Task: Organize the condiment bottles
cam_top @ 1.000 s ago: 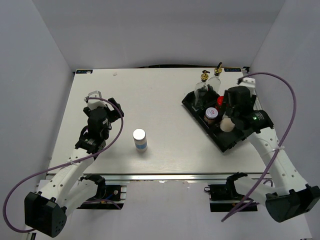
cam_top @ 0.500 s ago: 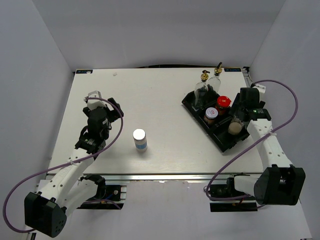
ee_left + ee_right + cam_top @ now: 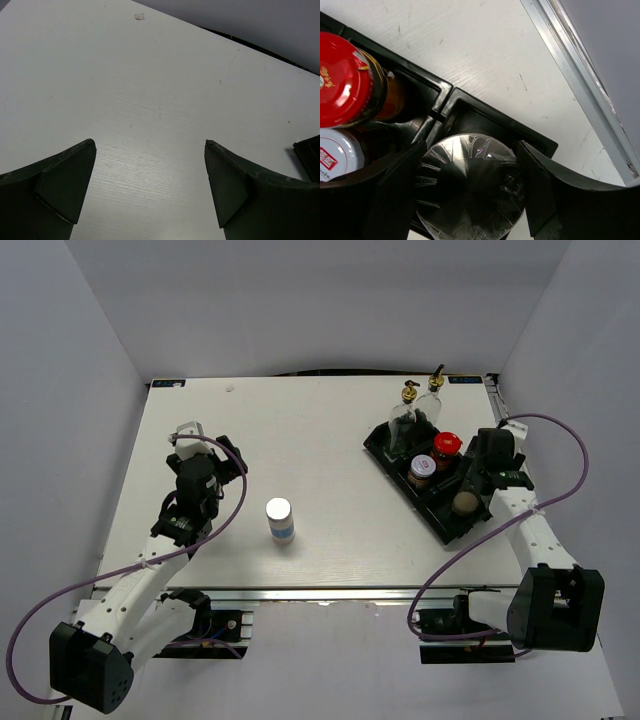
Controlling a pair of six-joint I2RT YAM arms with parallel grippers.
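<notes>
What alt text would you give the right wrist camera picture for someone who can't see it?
Seen from above, the right gripper grips a silver-lidded jar from both sides, standing in a compartment of a black tray. A red-lidded jar and a white-lidded jar sit in compartments to the left. The tray lies on a white table.

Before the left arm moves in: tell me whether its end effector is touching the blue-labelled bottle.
Apart. Top view shows bare table between the left end effector and the blue-labelled bottle.
</notes>
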